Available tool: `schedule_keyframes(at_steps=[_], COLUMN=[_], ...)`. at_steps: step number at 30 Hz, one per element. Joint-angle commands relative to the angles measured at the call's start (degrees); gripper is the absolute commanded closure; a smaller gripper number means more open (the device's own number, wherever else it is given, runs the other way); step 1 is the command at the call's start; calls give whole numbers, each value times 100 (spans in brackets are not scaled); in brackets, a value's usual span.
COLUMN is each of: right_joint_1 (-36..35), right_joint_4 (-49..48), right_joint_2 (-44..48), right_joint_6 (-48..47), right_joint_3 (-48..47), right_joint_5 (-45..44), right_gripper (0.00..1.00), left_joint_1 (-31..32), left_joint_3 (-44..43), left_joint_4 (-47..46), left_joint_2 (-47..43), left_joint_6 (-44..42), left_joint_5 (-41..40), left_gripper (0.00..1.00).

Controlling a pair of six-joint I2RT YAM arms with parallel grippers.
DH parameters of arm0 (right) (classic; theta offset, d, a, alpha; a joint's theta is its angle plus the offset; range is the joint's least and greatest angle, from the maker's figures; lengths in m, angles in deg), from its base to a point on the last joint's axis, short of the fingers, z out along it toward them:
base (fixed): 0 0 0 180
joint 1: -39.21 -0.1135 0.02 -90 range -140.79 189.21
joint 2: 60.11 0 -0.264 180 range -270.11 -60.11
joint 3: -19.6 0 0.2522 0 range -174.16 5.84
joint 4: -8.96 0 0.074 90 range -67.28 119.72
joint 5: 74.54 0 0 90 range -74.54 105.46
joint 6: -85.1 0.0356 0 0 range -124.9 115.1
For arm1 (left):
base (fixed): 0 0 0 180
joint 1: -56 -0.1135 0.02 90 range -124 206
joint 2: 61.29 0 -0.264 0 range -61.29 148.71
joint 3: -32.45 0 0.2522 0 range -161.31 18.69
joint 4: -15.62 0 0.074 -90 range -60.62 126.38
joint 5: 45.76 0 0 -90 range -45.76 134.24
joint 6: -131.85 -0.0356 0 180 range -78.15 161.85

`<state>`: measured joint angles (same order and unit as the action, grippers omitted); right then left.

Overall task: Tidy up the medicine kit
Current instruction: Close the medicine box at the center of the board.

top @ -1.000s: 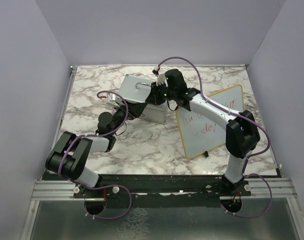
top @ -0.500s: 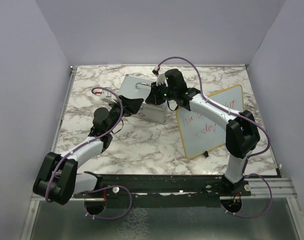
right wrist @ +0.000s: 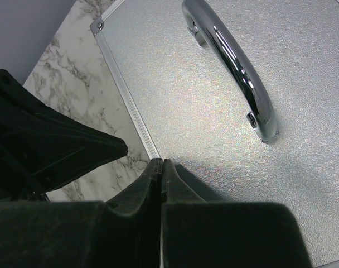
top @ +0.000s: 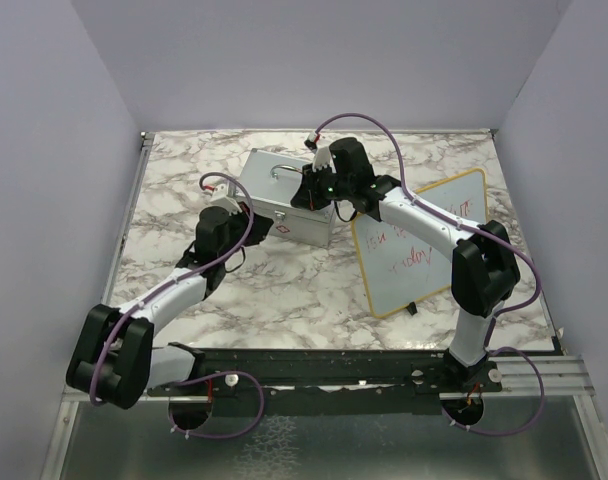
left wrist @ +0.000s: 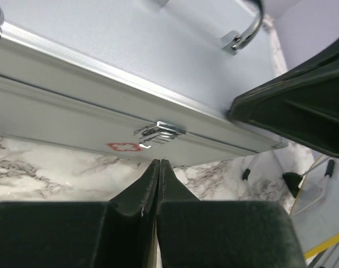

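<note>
Top external view: the marble table [top: 184,170] carries a whiteboard [top: 414,250] on the right and the medicine kit [top: 267,182], lid shut, toward the back, left of centre. The right gripper [right wrist: 162,162], pressed closed and empty, is over the lid near its handle [right wrist: 236,61]. The left gripper [left wrist: 159,162], also closed on nothing, points at the front latch [left wrist: 158,133].

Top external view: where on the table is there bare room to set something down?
Bare table shows between the left arm, medicine kit and whiteboard, and from the kit to the left edge. Crowded: at the kit, around the left gripper and right gripper.
</note>
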<state>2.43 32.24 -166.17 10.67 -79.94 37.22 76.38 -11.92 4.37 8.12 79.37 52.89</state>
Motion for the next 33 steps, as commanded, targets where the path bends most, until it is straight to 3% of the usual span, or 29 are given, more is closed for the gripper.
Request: schedule_keyframes(at_steps=[1,33], right_joint_1=[-23,-23], right_joint_4=[151,77], right_joint_2=[78,-62], right_joint_6=[-28,-24], right_joint_3=[-158,-149], right_joint_5=[-72,-7], right_gripper=[95,95], left_joint_1=[27,53], left_joint_3=[-270,-631], left_joint_4=[310,-253], left_joint_2=[322,868], left_joint_6=[-227,-139], left_joint_5=[148,419], left_gripper=[100,100])
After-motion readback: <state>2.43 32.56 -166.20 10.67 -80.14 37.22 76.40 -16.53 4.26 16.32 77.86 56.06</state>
